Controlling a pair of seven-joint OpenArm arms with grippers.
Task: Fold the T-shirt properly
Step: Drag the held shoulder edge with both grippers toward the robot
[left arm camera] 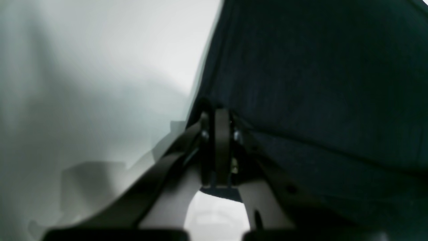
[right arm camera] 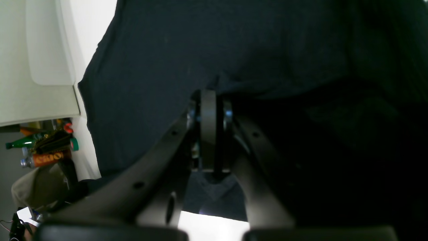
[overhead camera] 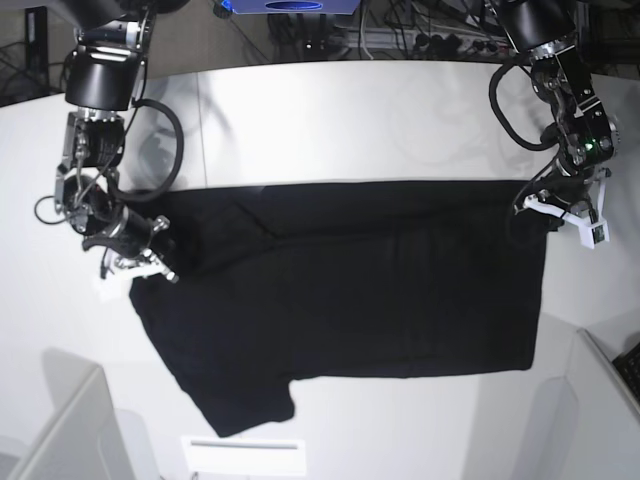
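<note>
The T-shirt (overhead camera: 350, 290) lies plain side up across the white table (overhead camera: 330, 110), stretched between our two grippers, with one sleeve trailing toward the near edge. Its upper edge runs as a fairly straight folded line from one gripper to the other, so we judge we are partway through a lengthwise fold, carrying the top edge over the body.

Our right gripper (overhead camera: 150, 262) is clamped on the cloth at its own end of that line; in the right wrist view the fingers meet with black fabric pinched between them. Our left gripper (overhead camera: 560, 200) grips the opposite corner, and the left wrist view shows its jaws closed with the shirt's edge caught at the tips and bare table just to one side.

To do this step well, we should move both grippers together at the same pace and height, keeping the span between them taut enough that the edge stays straight, yet not so tight that the cloth slips out. We should lay the edge down parallel to the far hem before letting go. The loose sleeve below the right gripper is likely to bunch, so we will need to tuck it in afterwards.
</note>
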